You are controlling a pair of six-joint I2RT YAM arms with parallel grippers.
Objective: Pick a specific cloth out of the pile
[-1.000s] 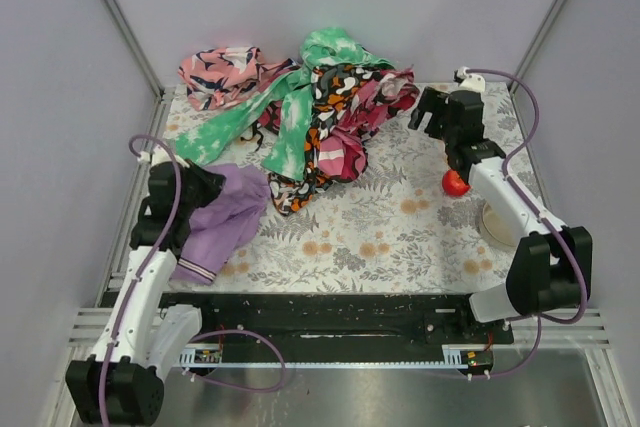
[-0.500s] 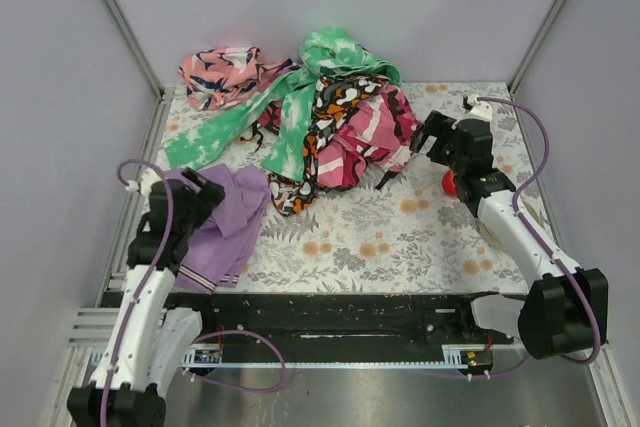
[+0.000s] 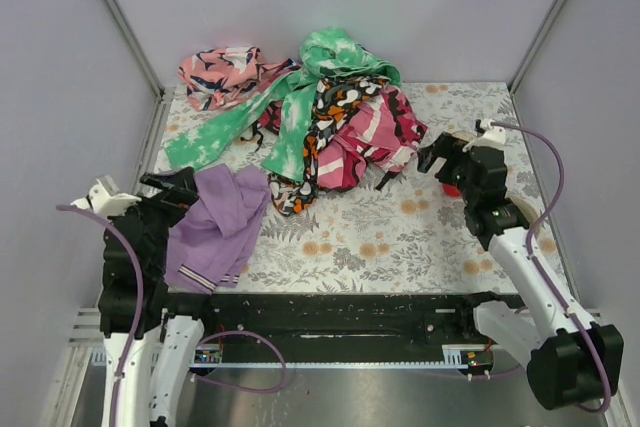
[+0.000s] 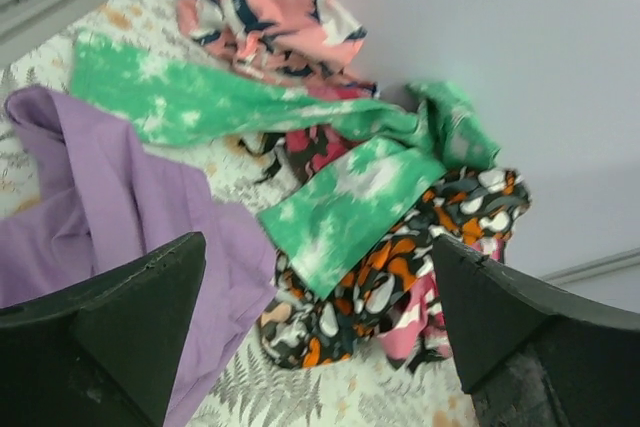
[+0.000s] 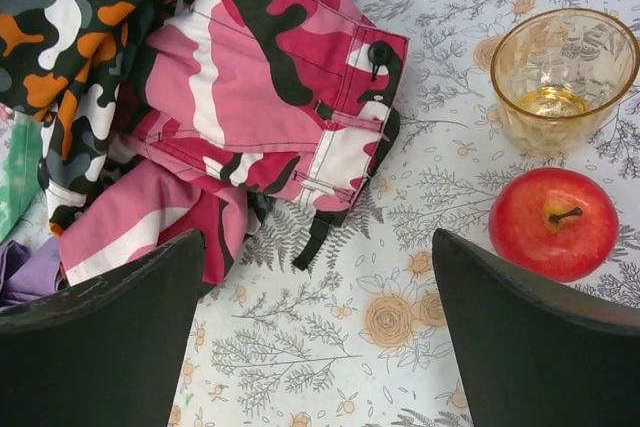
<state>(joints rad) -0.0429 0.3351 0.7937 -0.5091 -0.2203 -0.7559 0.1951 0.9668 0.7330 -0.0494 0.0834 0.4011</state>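
Two pincers appear, both with jaws spread and nothing between them. The left pincer (image 3: 172,187) hangs at the left edge of the bench (image 3: 400,237), just beside the far left corner of the cloth (image 3: 215,227). Its arm is folded, with the elbow out past the bench's left side, and its wrist aims across toward the far right. In the left wrist view this pincer (image 4: 318,247) looks along the cloth (image 4: 100,197) toward the pile (image 4: 380,247). The right pincer (image 3: 432,155) is carried by an arm stretched from the near right corner up the right side of the bench. It points at the pile (image 3: 330,117) and stops near its right flank without touching it.

In the right wrist view the right pincer (image 5: 318,237) hovers over bare floral bench (image 5: 330,347). A pink camouflage garment (image 5: 270,77) of the pile lies ahead of it. An orange-black camouflage piece (image 5: 70,17) lies to that garment's left. To the right stand an apple (image 5: 553,224) and, just beyond it, a clear amber glass (image 5: 565,77). In the top view the arm half hides the apple (image 3: 452,187).

The cloth lies flat and loosely rumpled on the near left part of the bench, clear of both pincers' jaws. Its long axis runs from the far right to the near left. The pale-striped hem is at the near end, against the black rail (image 3: 330,312). The far end meets the pile's lower edge. A green-white strip (image 3: 230,127) of the pile crosses just beyond it, and a pink-navy cloth (image 3: 220,72) sits in the far left corner.
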